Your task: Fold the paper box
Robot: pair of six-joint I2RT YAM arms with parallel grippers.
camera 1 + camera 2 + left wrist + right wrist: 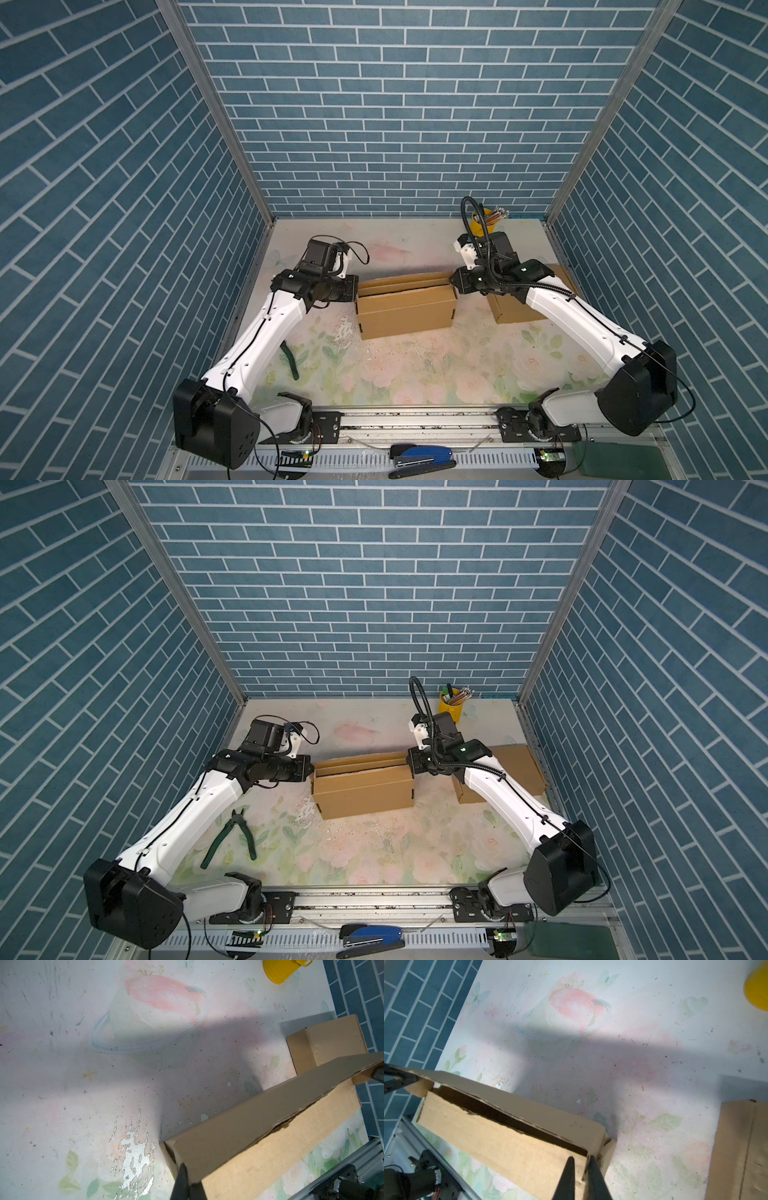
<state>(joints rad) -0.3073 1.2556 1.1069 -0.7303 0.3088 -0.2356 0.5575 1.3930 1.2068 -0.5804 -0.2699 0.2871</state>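
The brown paper box (405, 309) (363, 791) stands mid-table with its long lid (259, 1109) tilted over the top, a dark slit left along the front wall. My left gripper (356, 287) (190, 1176) is at the box's left end, shut on the lid's corner. My right gripper (454, 286) (581, 1160) is at the right end. Its fingers (569, 1169) stand a little apart, straddling the top of the end wall at the lid's corner. The left gripper's tip (398, 1080) also shows pinching the lid's far corner.
A second cardboard box (513, 313) (519, 766) lies under the right arm by the right wall. A yellow pencil cup (451, 706) stands at the back right. Green-handled pliers (232, 839) lie front left. A blue stapler (419, 455) rests beyond the front rail.
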